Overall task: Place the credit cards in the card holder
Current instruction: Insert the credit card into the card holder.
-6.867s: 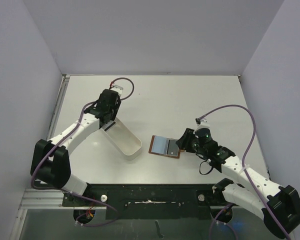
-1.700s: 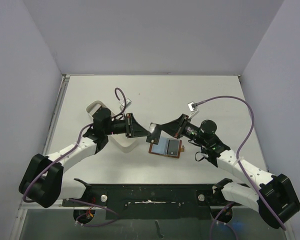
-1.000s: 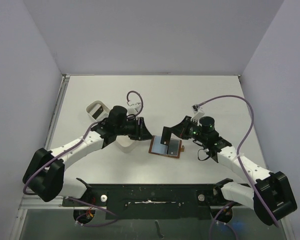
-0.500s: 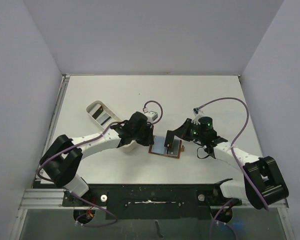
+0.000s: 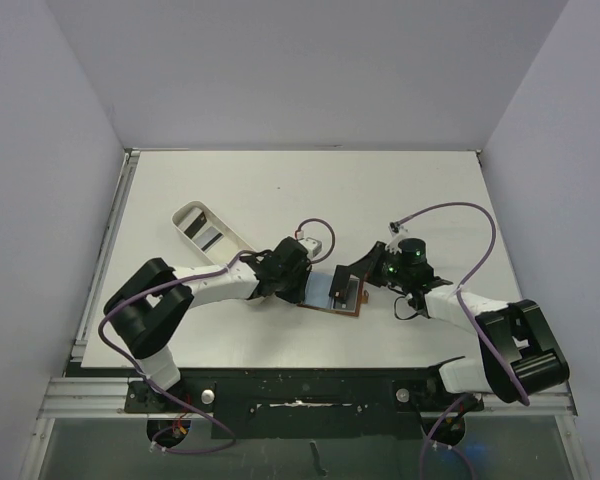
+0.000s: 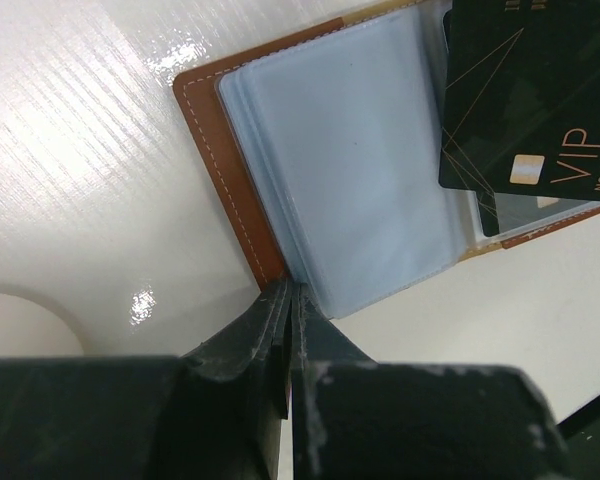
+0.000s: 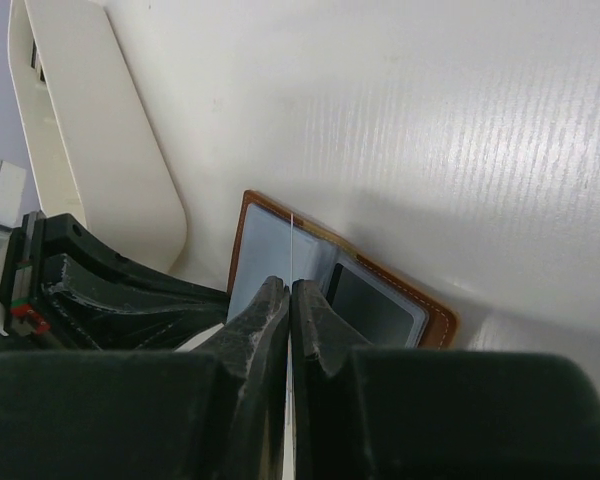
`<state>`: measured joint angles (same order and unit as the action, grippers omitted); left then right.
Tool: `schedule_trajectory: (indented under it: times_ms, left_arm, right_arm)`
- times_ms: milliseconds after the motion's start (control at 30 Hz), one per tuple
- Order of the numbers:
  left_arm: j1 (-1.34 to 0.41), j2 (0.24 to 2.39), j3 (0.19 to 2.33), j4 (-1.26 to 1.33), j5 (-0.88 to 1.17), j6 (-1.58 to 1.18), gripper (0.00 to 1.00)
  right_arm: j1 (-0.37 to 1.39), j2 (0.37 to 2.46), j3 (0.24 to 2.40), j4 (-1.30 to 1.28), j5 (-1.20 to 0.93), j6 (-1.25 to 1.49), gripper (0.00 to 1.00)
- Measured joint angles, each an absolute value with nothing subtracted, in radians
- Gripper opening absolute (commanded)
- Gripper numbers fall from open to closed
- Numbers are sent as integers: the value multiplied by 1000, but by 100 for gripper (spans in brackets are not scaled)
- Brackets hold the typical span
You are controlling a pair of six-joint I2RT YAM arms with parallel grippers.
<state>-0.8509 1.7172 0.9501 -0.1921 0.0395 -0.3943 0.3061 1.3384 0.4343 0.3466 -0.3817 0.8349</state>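
The left arm (image 5: 215, 283) and the right arm (image 5: 455, 300) look alike: slim white links joined by chunky black housings, the largest being a rounded black block (image 5: 148, 315) at each elbow. A purple cable (image 5: 450, 206) arcs free over the right arm and ends in a small pale plug. Its twin (image 5: 315, 222) loops at the left wrist (further back it lies close along the white links). A small green light (image 5: 391, 268) shows on the black right wrist. The left fingers (image 6: 260, 332) and the right fingers (image 7: 260, 320) are matt black with a rough, grainy surface, and they taper to thin tips.
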Motion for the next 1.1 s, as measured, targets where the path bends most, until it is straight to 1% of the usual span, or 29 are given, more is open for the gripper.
schedule_trajectory:
  times_ms: [367, 1100]
  left_arm:
    - [-864, 1727, 957, -189, 19, -387, 0]
    - [-878, 1727, 957, -186, -4, -389, 0]
  right_arm:
    - [287, 1382, 419, 414, -403, 862, 0]
    - [274, 1385, 348, 471, -405, 896, 0]
